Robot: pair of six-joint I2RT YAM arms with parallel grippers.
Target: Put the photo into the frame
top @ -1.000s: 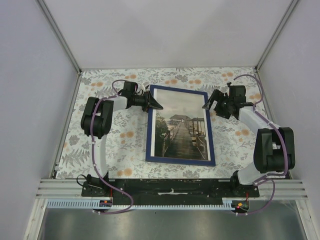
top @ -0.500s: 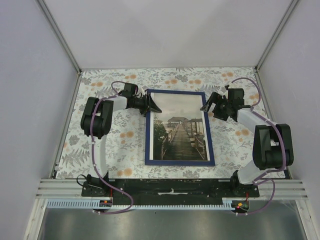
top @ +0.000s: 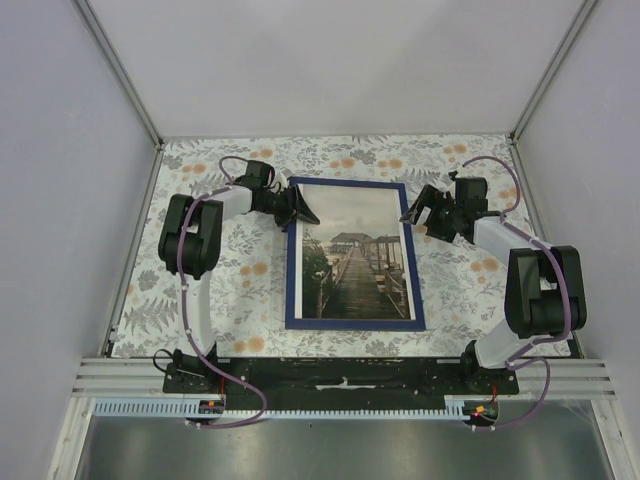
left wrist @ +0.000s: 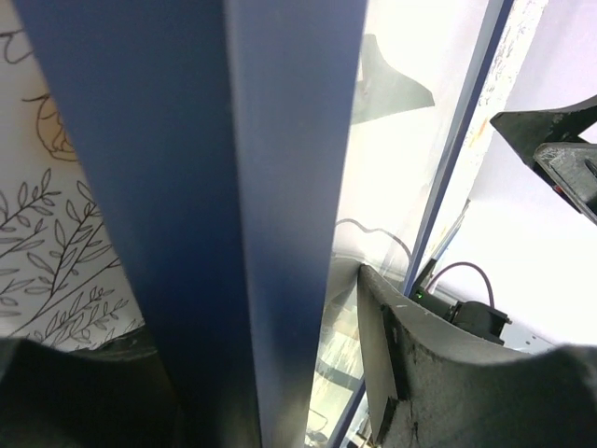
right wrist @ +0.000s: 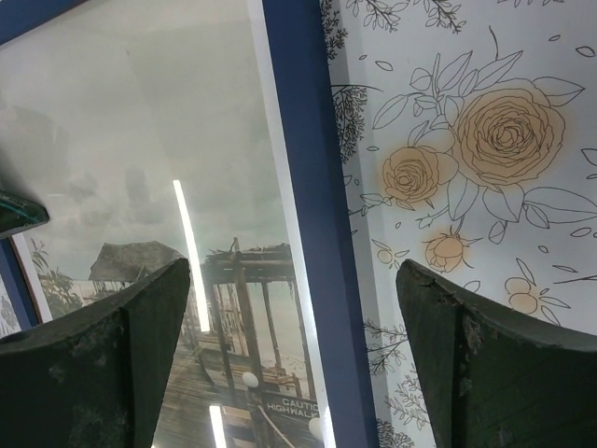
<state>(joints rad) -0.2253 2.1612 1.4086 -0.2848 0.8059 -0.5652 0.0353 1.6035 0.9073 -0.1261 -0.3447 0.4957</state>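
Table covering: a white cloth printed with grey leaves and orange roses lay flat over the whole work surface.
Back wall: a plain white panel stood behind the table.
Side walls: pale, faintly lilac-grey panels closed in the left and right.
Corner posts: slim aluminium struts rose from the two far corners of the table.
Front rail: a slotted aluminium extrusion spanned the near edge, with a white slotted duct just below it.
Lower sheet: brushed grey metal filled the foreground.
Light: it was even and diffuse, casting only soft shadows on the cloth.
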